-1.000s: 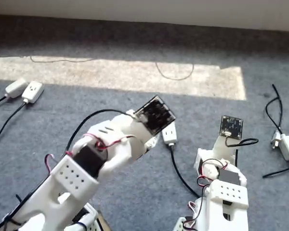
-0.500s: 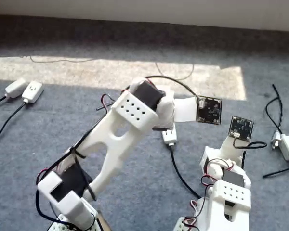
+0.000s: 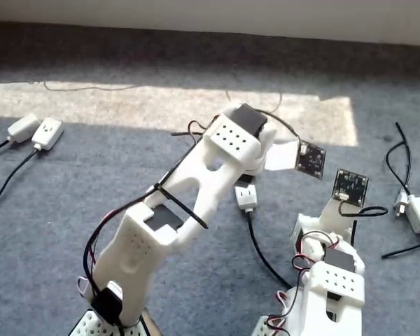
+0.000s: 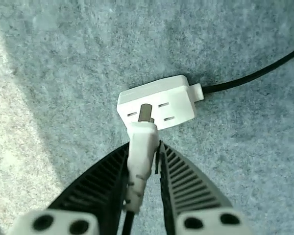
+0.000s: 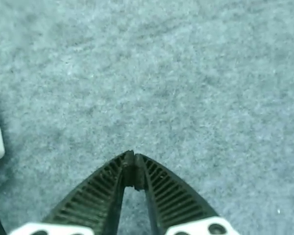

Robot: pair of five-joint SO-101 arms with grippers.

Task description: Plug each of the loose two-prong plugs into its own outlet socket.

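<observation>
Left gripper (image 4: pixel 144 147) clamped on the white plug (image 4: pixel 141 136), its prong tip above the white outlet socket (image 4: pixel 174 98), socket lying on grey carpet (image 4: pixel 63 49), right gripper (image 5: pixel 134 169) pinched together, holding nothing, above carpet

white plug (image 4: pixel 139 164), white outlet socket (image 4: pixel 159 104), black cord (image 4: pixel 255 76), grey speckled carpet (image 4: pixel 63 58)

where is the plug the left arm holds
In the left wrist view, the plug is clamped in the left end effector, its prong above the white outlet socket on the grey carpet.
</observation>
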